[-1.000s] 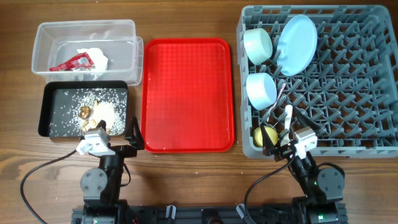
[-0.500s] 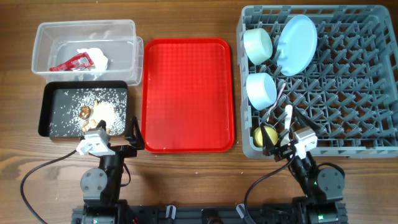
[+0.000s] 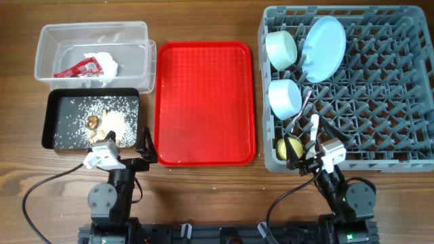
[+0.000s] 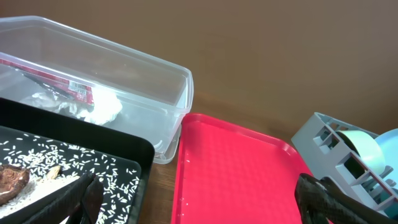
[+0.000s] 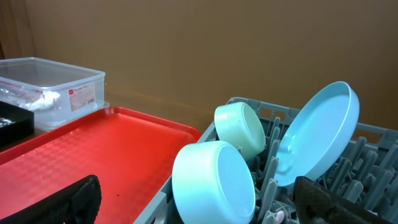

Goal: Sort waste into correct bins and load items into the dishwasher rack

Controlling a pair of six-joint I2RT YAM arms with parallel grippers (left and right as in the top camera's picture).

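The grey dishwasher rack (image 3: 380,102) holds the light blue plate (image 3: 323,47), pale green bowl (image 3: 281,49), light blue bowl (image 3: 285,97), yellow cup (image 3: 287,148) and white cutlery (image 3: 306,102). The clear tub (image 3: 129,37) holds the red sauce packet (image 3: 76,68) and crumpled white paper (image 3: 105,62). The black tray (image 3: 54,102) holds rice with brownish bits (image 3: 102,120). My left gripper (image 3: 125,150) is open and empty by the black tray's near right corner. My right gripper (image 3: 305,146) is open and empty at the rack's near left corner.
The flat red serving tray (image 3: 203,102) lies between the bins and the rack, also seen in the left wrist view (image 4: 236,168) and the right wrist view (image 5: 93,149). Both arm bases sit at the table's front edge.
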